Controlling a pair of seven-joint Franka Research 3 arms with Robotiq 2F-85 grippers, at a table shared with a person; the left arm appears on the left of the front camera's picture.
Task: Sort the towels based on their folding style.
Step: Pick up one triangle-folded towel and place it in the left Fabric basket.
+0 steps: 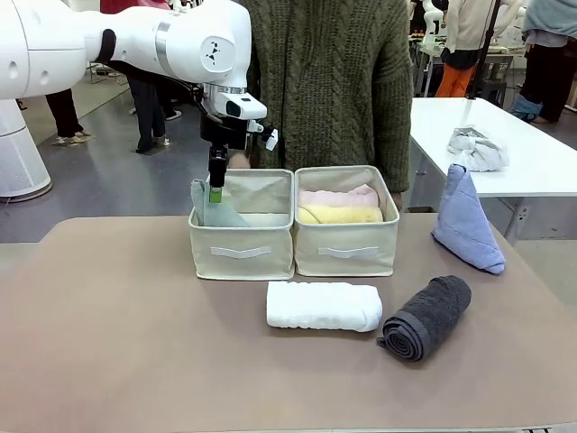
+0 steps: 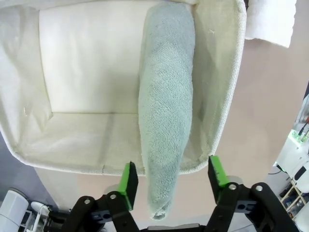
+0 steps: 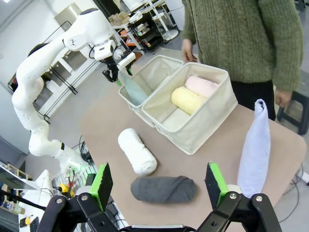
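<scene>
Left hand open, astride the pale teal cone towel without gripping it, at the left bin's 9 o'clock side. Right hand wide open, empty.

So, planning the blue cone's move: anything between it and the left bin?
Yes: the right bin sits between the blue cone and the left bin, where the left gripper hangs open around the teal cone.
</scene>
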